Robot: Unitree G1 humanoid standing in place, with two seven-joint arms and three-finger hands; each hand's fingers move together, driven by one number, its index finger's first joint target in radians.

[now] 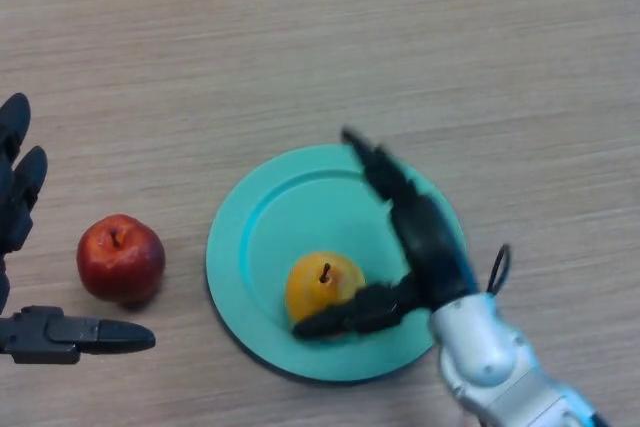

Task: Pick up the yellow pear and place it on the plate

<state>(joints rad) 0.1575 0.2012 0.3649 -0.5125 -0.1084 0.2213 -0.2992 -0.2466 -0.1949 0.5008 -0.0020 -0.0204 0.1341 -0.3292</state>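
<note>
The yellow pear (322, 287) stands upright on the teal plate (270, 217), in the plate's near part, stem up. My right hand (425, 237) is over the plate's right side, open. Its fingers (375, 167) stretch straight toward the plate's far rim, away from the pear. Its thumb (355, 315) lies along the pear's near side, touching or almost touching it. My left hand (20, 197) is at the view's left edge, open and empty, with its thumb (80, 335) pointing right near the table's front.
A red apple (121, 258) sits on the wooden table (320, 47) left of the plate, between the plate and my left hand.
</note>
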